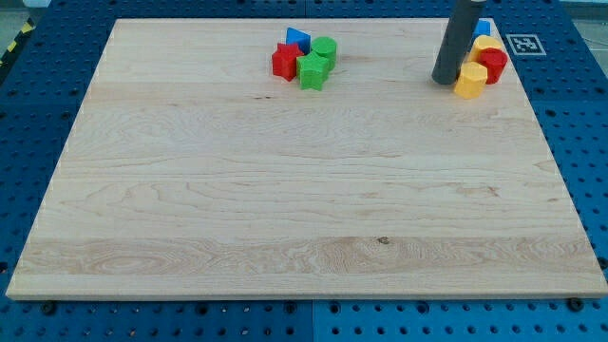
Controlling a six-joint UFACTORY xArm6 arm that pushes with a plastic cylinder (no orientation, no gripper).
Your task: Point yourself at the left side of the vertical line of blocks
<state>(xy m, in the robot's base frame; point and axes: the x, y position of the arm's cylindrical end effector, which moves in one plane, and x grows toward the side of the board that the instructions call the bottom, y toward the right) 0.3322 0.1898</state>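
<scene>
My tip [444, 81] grasps nothing, resting on the board [285, 190] just left of the yellow block [470, 82] in the far-right line

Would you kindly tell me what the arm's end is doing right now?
No jaws here, nothing held: my tip rests on the board, just left of the yellow block in the vertical line.

No words, brand names or numbers can be read anywhere in the camera view. The only sign is a small black-and-white square marker [521, 44], a coded pattern like a fiducial tag, lying flat on the blue perforated surface just off the bench's [285, 190] corner at the view's top right. Its pattern holds no legible letters or digits.
</scene>
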